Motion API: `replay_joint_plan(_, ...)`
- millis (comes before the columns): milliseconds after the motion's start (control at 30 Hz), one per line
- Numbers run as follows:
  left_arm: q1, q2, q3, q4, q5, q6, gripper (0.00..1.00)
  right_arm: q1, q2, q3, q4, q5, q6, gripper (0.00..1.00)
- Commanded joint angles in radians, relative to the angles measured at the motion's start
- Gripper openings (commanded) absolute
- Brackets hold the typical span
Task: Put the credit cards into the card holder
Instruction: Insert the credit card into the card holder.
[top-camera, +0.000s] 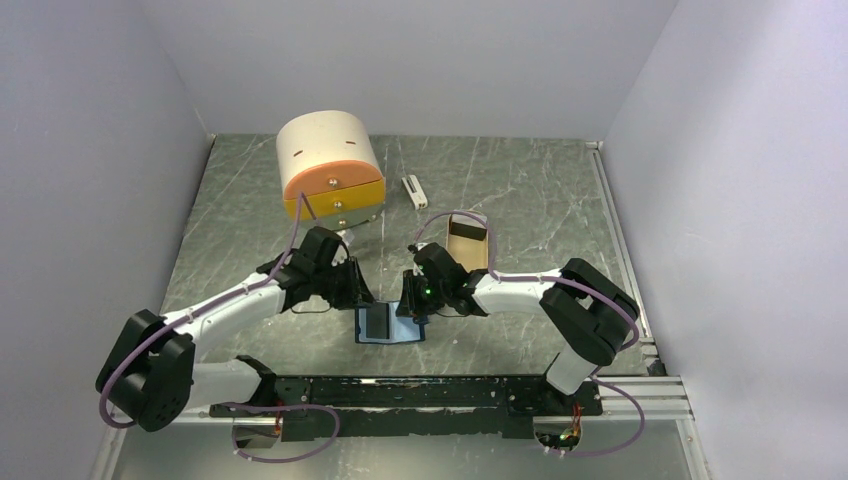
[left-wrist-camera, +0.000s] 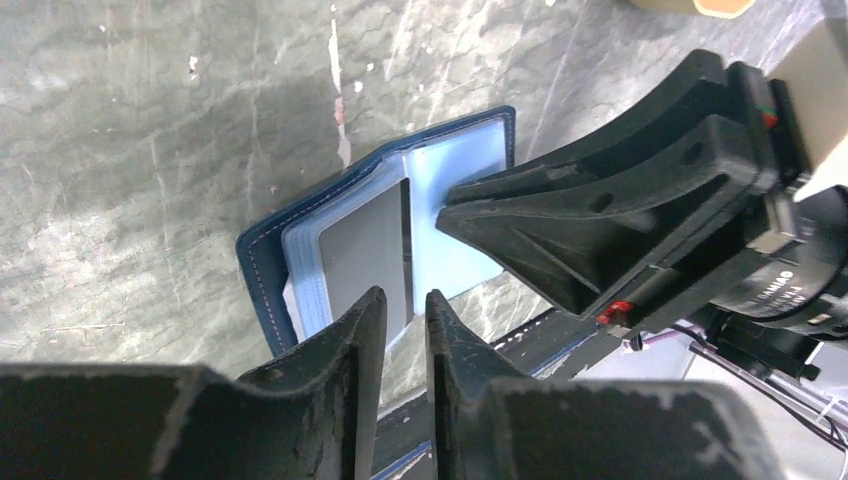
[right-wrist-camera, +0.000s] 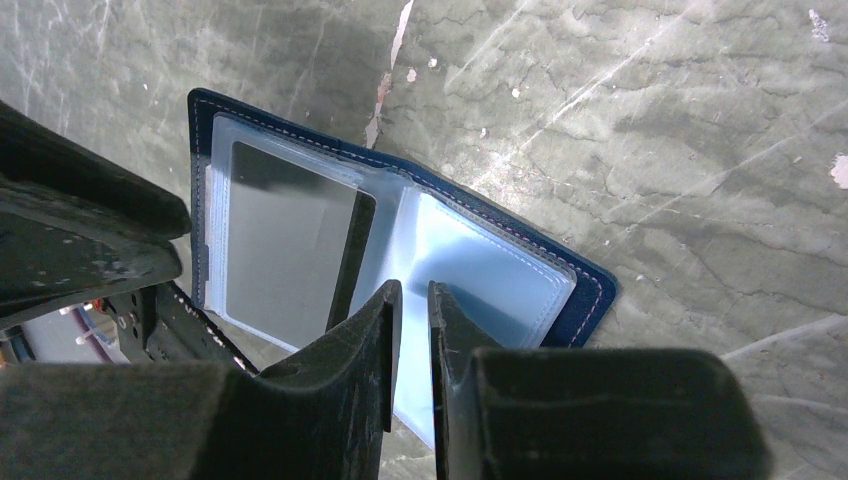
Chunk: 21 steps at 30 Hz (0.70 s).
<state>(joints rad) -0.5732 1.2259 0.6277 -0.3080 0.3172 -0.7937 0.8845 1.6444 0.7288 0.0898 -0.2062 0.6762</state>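
The card holder (top-camera: 388, 323) lies open near-centre on the surface (top-camera: 540, 200): probably light, with floppy pages. A stiff, slick credit card (right-wrist-camera: 285, 255) sits in its left sleeve and is best taken by an edge. Left jaws, 10 o'clock: slightly apart, empty. Right jaws, 2 o'clock, rest on the right page; I cannot tell whether they grip it.

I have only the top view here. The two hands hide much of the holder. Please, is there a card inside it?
Observer: Yes. The left wrist view shows a grey card in a clear sleeve of the open holder, on the half near the left arm.
Operator: Is it gripped by anything?
Observer: No. The left hand is above the holder's back edge, fingers slightly apart, nothing between them.
Operator: What does the other arm do?
Observer: The right hand appears to press its tips on the opposite light-blue page, which shows no card.
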Motion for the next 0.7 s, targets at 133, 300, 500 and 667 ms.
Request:
replay_joint_plan(133, -0.008, 0.023, -0.044, 0.058, -0.02, -0.003, 0.29, -0.004, 0.003, -0.024, -0.035, 0.017, -0.006, 0.2)
replay_joint_plan(300, -0.008, 0.033, -0.047, 0.048, -0.035, 0.001, 0.29, -0.003, 0.002, -0.024, -0.037, 0.019, -0.009, 0.2)
replay_joint_plan(500, -0.008, 0.032, -0.031, 0.007, -0.065, 0.023, 0.32, -0.004, 0.005, -0.019, -0.039, 0.019, -0.009, 0.2)
replay_joint_plan(667, -0.008, 0.039, -0.038, 0.009, -0.068, 0.025, 0.33, -0.003, 0.006, -0.014, -0.042, 0.017, -0.012, 0.2)
